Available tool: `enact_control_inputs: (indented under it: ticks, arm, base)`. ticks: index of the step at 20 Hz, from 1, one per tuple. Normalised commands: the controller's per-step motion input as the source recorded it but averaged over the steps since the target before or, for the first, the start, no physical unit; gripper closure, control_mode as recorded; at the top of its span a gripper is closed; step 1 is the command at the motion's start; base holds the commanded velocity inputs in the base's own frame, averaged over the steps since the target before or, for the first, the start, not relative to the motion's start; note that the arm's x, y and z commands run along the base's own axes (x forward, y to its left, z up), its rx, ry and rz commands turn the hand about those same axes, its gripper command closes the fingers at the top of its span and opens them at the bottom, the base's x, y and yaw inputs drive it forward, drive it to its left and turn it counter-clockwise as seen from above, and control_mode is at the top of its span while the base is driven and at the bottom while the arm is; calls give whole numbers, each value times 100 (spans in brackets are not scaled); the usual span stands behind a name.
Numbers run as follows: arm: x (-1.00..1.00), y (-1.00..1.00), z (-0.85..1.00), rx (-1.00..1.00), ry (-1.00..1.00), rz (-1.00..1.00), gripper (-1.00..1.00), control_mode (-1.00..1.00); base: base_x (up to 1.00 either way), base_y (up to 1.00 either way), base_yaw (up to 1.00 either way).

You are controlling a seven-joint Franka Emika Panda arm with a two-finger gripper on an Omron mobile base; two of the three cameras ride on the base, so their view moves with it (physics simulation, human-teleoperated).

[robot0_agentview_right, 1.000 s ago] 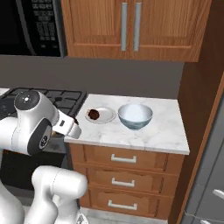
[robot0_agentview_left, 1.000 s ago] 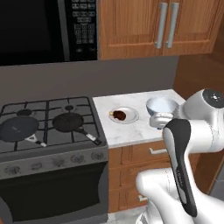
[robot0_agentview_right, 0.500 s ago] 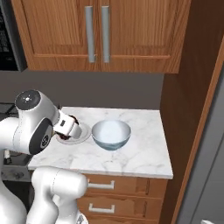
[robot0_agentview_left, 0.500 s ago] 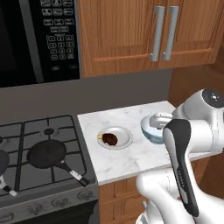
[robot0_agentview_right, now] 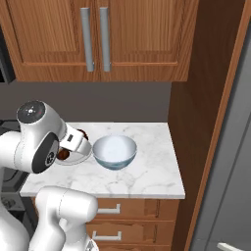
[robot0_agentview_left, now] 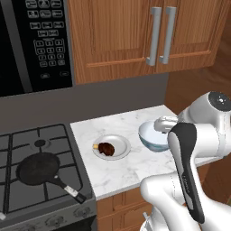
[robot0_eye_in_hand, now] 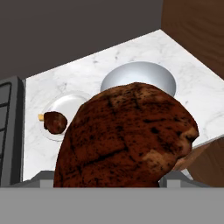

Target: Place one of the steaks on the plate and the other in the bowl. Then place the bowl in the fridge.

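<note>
One steak point(robot0_eye_in_hand: 127, 135) looms large right in front of the hand camera, held by my gripper point(robot0_agentview_left: 163, 124), which is shut on it and hovers just left of the bowl's rim. The fingertips show on either side of the meat. The other steak point(robot0_agentview_left: 106, 148) point(robot0_eye_in_hand: 54, 122) lies on the small white plate point(robot0_agentview_left: 122, 143) point(robot0_eye_in_hand: 72, 105) on the marble counter. The pale blue-white bowl point(robot0_agentview_left: 151, 137) point(robot0_agentview_right: 114, 151) point(robot0_eye_in_hand: 138, 76) stands to the right of the plate and has nothing in it. The grey fridge point(robot0_agentview_right: 235, 162) rises at the far right of the right base view.
A black frying pan point(robot0_agentview_left: 38, 168) sits on the gas stove point(robot0_agentview_left: 27, 189) left of the counter. Wooden cabinets point(robot0_agentview_left: 153, 36) hang above, with a microwave point(robot0_agentview_left: 31, 45) over the stove. A tall wooden panel point(robot0_agentview_right: 201, 122) separates the counter from the fridge. Drawers point(robot0_agentview_right: 105, 211) lie below the counter.
The base has driven to the right, so both base views slid along the counter: the stove has moved off left and the fridge side has come into view. The arm's pose looks the same.
</note>
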Motion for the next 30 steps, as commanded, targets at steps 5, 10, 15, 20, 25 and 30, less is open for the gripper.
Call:
enact_control_inputs:
  ticks: [5, 10, 15, 20, 25, 30]
  arm:
    - [0, 0, 0, 0, 0, 0, 100, 100]
    - [15, -8, 0, 0, 0, -3, 100, -100]
    - [63, -23, -10, 0, 0, -2, 100, -100]
    - [36, -14, -27, 0, 0, 0, 100, -100]
    - [40, -5, -47, -1, 4, 0, 100, -100]
    - [49, -1, -48, -1, 6, 0, 100, -100]
  base:
    - [48, -74, -30]
    - [48, -50, -20]
    - [0, 0, 0]
    - [0, 0, 0]
    - [0, 0, 0]
    - [0, 0, 0]
